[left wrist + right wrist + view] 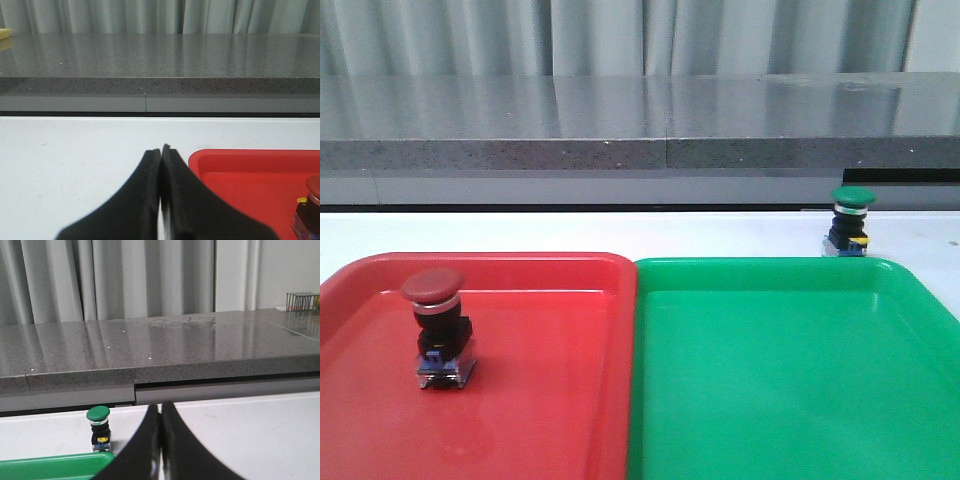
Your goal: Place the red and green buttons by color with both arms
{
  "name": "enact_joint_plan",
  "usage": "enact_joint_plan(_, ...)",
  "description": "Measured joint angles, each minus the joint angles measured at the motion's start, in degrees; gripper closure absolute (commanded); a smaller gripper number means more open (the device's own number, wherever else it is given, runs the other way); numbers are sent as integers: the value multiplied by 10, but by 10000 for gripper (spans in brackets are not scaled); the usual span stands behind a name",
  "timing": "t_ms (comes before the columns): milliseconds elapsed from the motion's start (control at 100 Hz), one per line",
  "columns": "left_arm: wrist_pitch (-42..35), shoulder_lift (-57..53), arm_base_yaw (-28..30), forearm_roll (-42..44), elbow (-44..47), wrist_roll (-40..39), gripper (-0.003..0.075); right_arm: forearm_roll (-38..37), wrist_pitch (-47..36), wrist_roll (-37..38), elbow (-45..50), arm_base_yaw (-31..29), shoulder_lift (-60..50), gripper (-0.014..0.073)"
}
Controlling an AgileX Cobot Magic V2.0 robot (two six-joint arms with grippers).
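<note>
On a white table (570,230) before a grey stone ledge (640,125), a red tray (550,400) and a green tray (790,380) sit side by side, their long rims touching. The red button (438,330) stands upright inside the red tray, toward its left half, cap up and base flat on the tray floor, its long axis vertical; that half of the sorting looks done. The green button (849,222) is also upright, cap up, but it rests on the bare table just beyond the green tray's far rim, near the right corner, so it apparently awaits its move into the matching tray. Neither arm shows in the front view. The left gripper (161,150) has its two dark fingers pressed together, holding nothing, and hangs over the table just beside the red tray's near-left corner, likely because its share is finished. The right gripper (160,407) is likewise closed and empty, well above the table, with the green button off to one side of it; it would need to spread its fingers before a grasp.
</note>
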Motion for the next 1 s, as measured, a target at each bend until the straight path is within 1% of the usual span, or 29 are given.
enact_joint_plan(140, 0, 0, 0, 0, 0, 0, 741, -2, 41, 0, -54, 0, 25, 657)
enact_joint_plan(280, 0, 0, 0, 0, 0, 0, 741, -6, 97, 0, -113, 0, 86, 657)
enact_joint_plan(400, 0, 0, 0, 0, 0, 0, 741, -20, 150, -3, -164, 0, 152, 657)
enact_joint_plan(630, 0, 0, 0, 0, 0, 0, 741, -24, 192, -4, -260, 0, 284, 657)
enact_joint_plan(740, 0, 0, 0, 0, 0, 0, 741, -25, 242, -4, -314, 0, 352, 650)
enact_joint_plan(810, 0, 0, 0, 0, 0, 0, 741, -25, 282, -4, -349, 6, 393, 610)
enact_joint_plan(880, 0, 0, 0, 0, 0, 0, 741, -25, 322, -4, -383, 19, 432, 536)
enact_joint_plan(950, 0, 0, 0, 0, 0, 0, 741, -24, 356, -4, -415, 37, 470, 421)
enact_joint_plan(1000, 0, 0, 0, 0, 0, 0, 741, -23, 374, -4, -437, 51, 497, 300)
